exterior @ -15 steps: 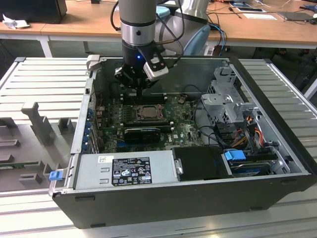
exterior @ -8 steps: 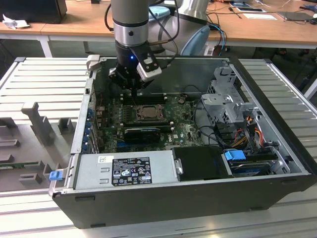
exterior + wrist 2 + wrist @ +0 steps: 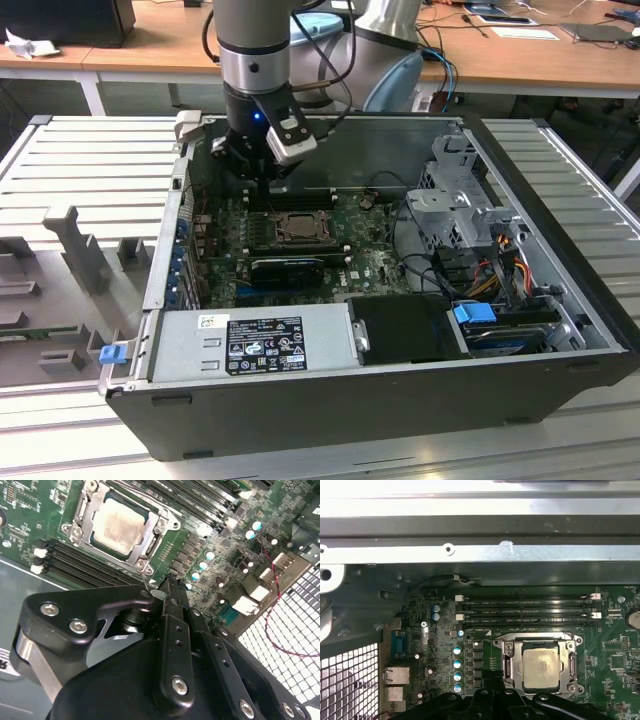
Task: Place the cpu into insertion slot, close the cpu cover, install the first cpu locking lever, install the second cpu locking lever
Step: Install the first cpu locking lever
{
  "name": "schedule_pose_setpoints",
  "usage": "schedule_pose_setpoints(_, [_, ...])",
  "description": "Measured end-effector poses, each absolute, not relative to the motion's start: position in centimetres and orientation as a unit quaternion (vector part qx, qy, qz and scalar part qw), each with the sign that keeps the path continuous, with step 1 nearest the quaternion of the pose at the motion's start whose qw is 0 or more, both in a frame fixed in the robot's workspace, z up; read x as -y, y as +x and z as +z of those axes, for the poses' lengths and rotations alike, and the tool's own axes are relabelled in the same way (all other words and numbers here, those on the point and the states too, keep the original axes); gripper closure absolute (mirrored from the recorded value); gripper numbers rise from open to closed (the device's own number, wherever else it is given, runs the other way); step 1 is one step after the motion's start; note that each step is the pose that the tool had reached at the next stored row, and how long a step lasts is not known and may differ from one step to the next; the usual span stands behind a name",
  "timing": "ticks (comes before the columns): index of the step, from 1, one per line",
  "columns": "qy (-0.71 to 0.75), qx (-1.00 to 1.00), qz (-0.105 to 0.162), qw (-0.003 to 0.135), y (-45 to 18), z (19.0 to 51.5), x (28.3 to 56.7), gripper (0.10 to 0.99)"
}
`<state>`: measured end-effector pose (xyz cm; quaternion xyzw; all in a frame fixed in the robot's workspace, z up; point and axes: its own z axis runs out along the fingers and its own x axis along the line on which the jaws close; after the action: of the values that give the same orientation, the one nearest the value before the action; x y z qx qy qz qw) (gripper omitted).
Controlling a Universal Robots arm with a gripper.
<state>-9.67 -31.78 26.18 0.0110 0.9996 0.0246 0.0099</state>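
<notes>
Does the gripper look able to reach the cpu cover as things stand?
Probably yes: the gripper hangs close beside the cpu cover, the case is open on that side, and nothing stands between them.

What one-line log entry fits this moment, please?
pale square cpu: seated in silver-rimmed insertion slot | silvery cpu cover: down | black gripper: beside slot

The cpu (image 3: 540, 667) is pale tan-silver; its cpu cover (image 3: 509, 666) silvery; the circuit board (image 3: 615, 650) green — the end effector (image 3: 169, 587) black.

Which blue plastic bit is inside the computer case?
The blue tab at the exterior view's right, inside the case. The other blue tab sticks out from the case's outer corner on that view's left.
</notes>
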Motion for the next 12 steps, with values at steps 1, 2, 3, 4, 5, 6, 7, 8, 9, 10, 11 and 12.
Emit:
schedule_pose_setpoints(1, [0.011, -1.000, 0.025, 0.010, -9.8, 26.2, 31.8, 0.980])
schedule_pose_setpoints(2, [0.011, -1.000, 0.025, 0.010, -10.0, 26.1, 31.7, 0.980])
schedule_pose_setpoints(3, [0.011, -1.000, 0.025, 0.010, -10.1, 26.1, 31.7, 0.980])
schedule_pose_setpoints(4, [0.011, -1.000, 0.025, 0.010, -10.2, 26.1, 31.7, 0.980])
schedule_pose_setpoints(5, [0.011, -1.000, 0.025, 0.010, -10.5, 26.1, 31.7, 0.980])
schedule_pose_setpoints(6, [0.011, -1.000, 0.025, 0.010, -10.6, 26.0, 31.6, 0.980])
schedule_pose_setpoints(7, [0.011, -1.000, 0.025, 0.010, -10.8, 26.0, 31.6, 0.980])
schedule_pose_setpoints(8, [0.011, -1.000, 0.025, 0.010, -10.9, 26.0, 31.5, 0.980])
schedule_pose_setpoints(9, [0.011, -1.000, 0.025, 0.010, -11.0, 26.0, 31.4, 0.980])
schedule_pose_setpoints(10, [0.011, -1.000, 0.025, 0.010, -11.1, 25.9, 31.3, 0.980])
schedule_pose_setpoints(11, [0.011, -1.000, 0.025, 0.010, -11.3, 25.9, 31.1, 0.980])
schedule_pose_setpoints(12, [0.011, -1.000, 0.025, 0.010, -11.3, 25.8, 30.9, 0.980])
